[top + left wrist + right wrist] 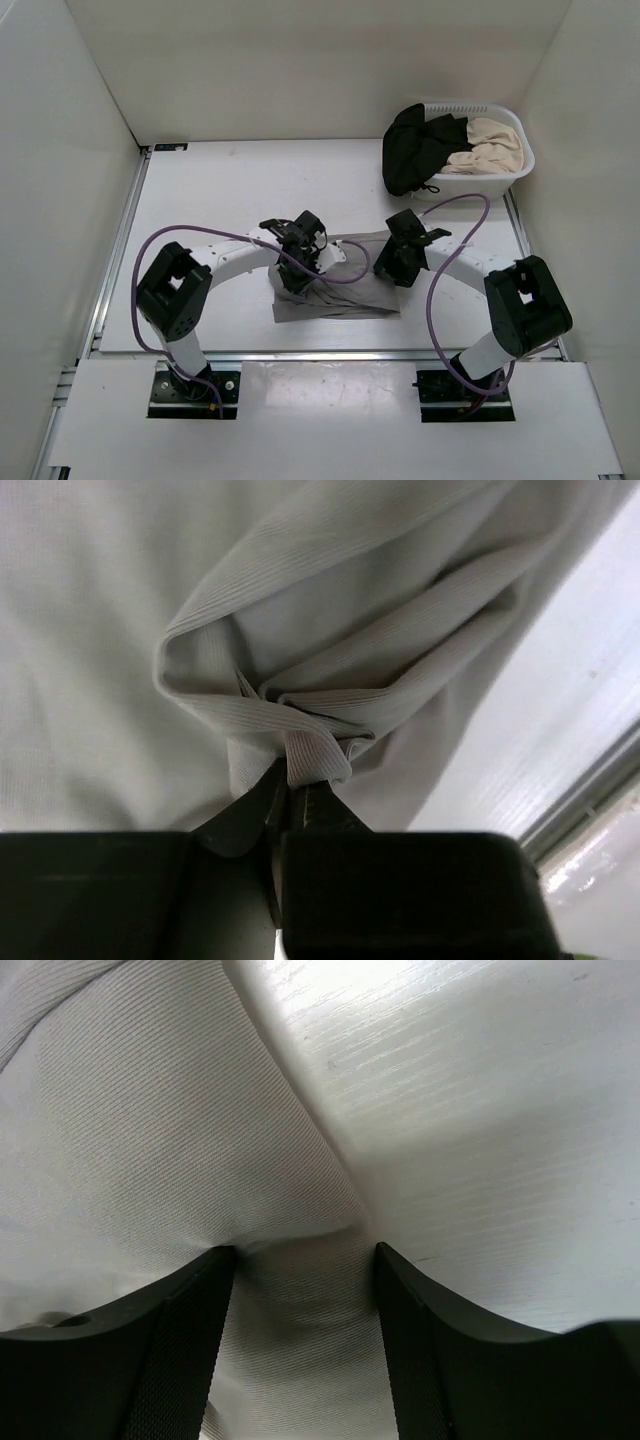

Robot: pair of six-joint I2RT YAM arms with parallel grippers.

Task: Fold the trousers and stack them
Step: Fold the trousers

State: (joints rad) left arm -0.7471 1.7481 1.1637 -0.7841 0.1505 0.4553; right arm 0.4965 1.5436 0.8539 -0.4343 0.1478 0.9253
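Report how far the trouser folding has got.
Done: the trousers lie on the table, gathered into a rumpled patch. In hand: the left fingers are shut on a pinched fold, and the right fingers stand open astride the cloth's edge. Left: a tidy fold and the stacking; no neat pile shows yet.
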